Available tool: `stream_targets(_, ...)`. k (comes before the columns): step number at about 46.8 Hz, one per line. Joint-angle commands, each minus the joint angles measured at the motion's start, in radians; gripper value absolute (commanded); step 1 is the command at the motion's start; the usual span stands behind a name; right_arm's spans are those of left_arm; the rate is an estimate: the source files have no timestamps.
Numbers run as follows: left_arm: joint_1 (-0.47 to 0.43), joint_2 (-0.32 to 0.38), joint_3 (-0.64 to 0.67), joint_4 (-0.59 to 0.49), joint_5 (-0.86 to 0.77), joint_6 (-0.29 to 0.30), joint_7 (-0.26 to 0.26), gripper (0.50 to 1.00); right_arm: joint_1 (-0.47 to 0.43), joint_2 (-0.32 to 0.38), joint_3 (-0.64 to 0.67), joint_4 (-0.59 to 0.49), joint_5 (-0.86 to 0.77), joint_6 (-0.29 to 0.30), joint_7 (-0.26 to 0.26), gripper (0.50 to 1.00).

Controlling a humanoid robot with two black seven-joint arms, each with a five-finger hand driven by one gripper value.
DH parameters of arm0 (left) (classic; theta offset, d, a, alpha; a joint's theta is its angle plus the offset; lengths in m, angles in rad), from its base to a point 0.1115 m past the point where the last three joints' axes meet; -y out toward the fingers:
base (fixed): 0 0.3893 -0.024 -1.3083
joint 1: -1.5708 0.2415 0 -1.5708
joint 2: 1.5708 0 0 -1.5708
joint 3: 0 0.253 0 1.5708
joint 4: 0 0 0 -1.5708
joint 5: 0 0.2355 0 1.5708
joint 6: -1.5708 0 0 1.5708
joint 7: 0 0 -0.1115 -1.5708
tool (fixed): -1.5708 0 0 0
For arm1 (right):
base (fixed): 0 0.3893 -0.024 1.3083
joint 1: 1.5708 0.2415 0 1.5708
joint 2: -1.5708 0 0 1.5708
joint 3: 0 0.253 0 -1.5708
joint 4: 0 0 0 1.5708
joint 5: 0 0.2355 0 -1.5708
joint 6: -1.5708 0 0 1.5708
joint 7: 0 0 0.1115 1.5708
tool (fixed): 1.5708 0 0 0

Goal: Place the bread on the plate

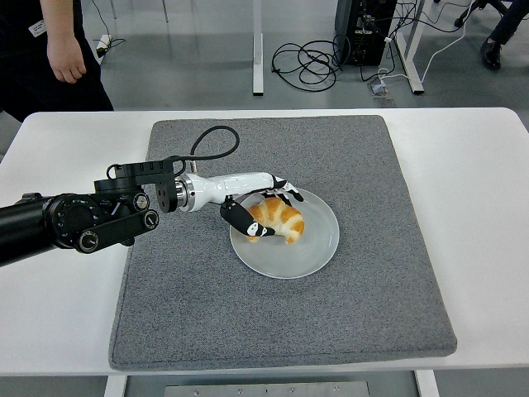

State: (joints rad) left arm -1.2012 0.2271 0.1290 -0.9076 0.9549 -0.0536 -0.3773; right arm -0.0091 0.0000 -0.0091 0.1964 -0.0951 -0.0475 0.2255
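Golden bread (278, 219) sits on the plate (318, 248) near its left rim, your left hand (263, 208) opening to release it; release carelessly and its fingers could drag it off.

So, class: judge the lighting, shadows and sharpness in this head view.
Head view: light is even and soft; the plate shows no hard glare; only faint shadow under the left hand and croissant; the grey mat stays sharp edge to edge.
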Motion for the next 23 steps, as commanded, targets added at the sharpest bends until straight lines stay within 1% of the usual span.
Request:
stream_targets(1, -0.003, 0.000, 0.001, 0.000, -0.028, -0.003, 0.000, 0.808, 0.000, 0.000, 0.000, 0.000, 0.000, 0.000, 0.000, 1.000)
stream_targets(7, -0.003, 0.000, 0.003, 0.000, -0.048, -0.003, 0.000, 0.867, 0.000, 0.000, 0.000, 0.000, 0.000, 0.000, 0.000, 1.000)
stream_targets(14, -0.001, 0.000, 0.006, 0.000, -0.048, -0.003, 0.000, 0.896, 0.001, 0.000, 0.000, 0.000, 0.000, 0.000, 0.000, 1.000)
stream_targets(23, -0.001, 0.000, 0.003, 0.000, -0.050, -0.003, 0.000, 0.910, 0.000, 0.000, 0.000, 0.000, 0.000, 0.000, 0.000, 1.000)
